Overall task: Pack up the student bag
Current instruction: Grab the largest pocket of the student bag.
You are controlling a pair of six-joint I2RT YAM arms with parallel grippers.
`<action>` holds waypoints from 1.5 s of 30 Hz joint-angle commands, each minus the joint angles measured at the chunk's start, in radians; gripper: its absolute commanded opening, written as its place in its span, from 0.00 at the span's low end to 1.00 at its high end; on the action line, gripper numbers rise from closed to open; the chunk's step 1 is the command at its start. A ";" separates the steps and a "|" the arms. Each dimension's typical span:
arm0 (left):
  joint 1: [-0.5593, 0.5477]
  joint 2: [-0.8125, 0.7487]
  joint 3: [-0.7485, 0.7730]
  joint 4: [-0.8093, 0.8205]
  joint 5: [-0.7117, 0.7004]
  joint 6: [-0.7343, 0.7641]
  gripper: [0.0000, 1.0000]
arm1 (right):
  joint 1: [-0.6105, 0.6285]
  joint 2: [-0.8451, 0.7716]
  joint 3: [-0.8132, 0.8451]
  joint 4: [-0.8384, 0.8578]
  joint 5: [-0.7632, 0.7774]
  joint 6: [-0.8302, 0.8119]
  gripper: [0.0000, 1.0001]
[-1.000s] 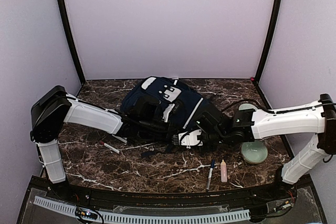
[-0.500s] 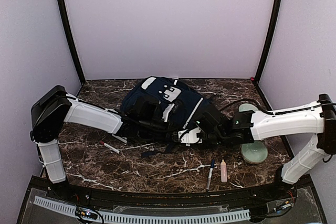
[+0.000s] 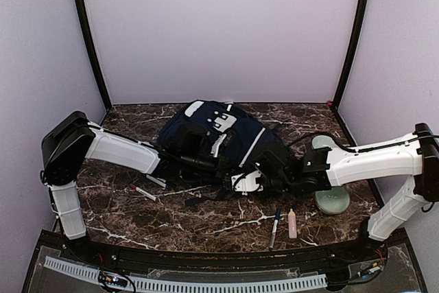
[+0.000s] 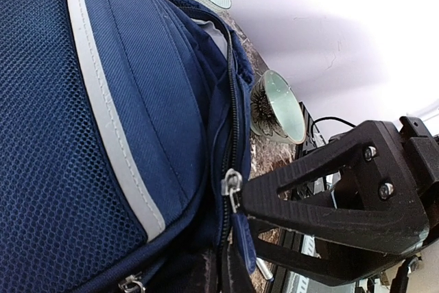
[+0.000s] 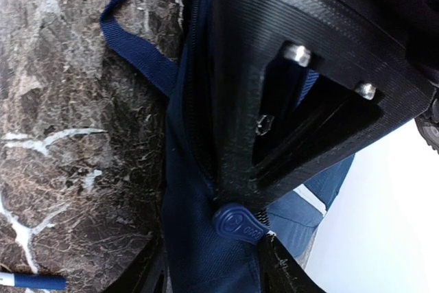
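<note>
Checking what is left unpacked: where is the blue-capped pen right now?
In the top view, the blue-capped pen lies near the table's front edge, right of centre, just left of a pale pink tube, in front of the student bag.

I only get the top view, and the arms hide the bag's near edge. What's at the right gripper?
Observer: A round blue zipper pull lies on the bag, just ahead of the right gripper, whose jaws stand apart.
Operator: And the left gripper?
Observer: The left gripper is shut right below a metal slider; whether it pinches anything, I cannot tell.
Operator: Anything past the bag there?
Observer: The bowl has dark flowers on its outside.
</note>
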 commanded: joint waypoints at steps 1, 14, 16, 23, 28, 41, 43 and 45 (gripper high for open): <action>0.007 -0.027 0.042 0.143 0.041 -0.019 0.00 | 0.011 0.033 -0.003 0.106 0.057 0.014 0.44; 0.007 -0.030 0.023 0.127 0.029 0.001 0.00 | 0.005 0.048 0.071 0.063 -0.005 0.047 0.15; 0.007 -0.028 0.021 0.119 0.024 0.010 0.00 | -0.003 0.040 0.082 0.044 -0.022 0.061 0.12; 0.007 -0.028 0.010 0.114 0.019 0.021 0.00 | -0.041 0.024 0.093 0.018 -0.055 0.098 0.02; 0.007 -0.033 -0.010 0.109 0.009 0.027 0.00 | -0.090 -0.002 0.121 -0.004 -0.089 0.137 0.00; 0.007 -0.055 -0.098 0.140 -0.024 0.026 0.00 | -0.366 -0.047 0.148 -0.118 -0.538 0.402 0.00; 0.007 -0.053 -0.102 0.150 -0.022 0.023 0.00 | -0.380 -0.058 0.137 -0.124 -0.613 0.409 0.00; 0.007 -0.050 -0.101 0.154 -0.023 0.021 0.00 | -0.380 -0.071 0.125 -0.126 -0.677 0.415 0.04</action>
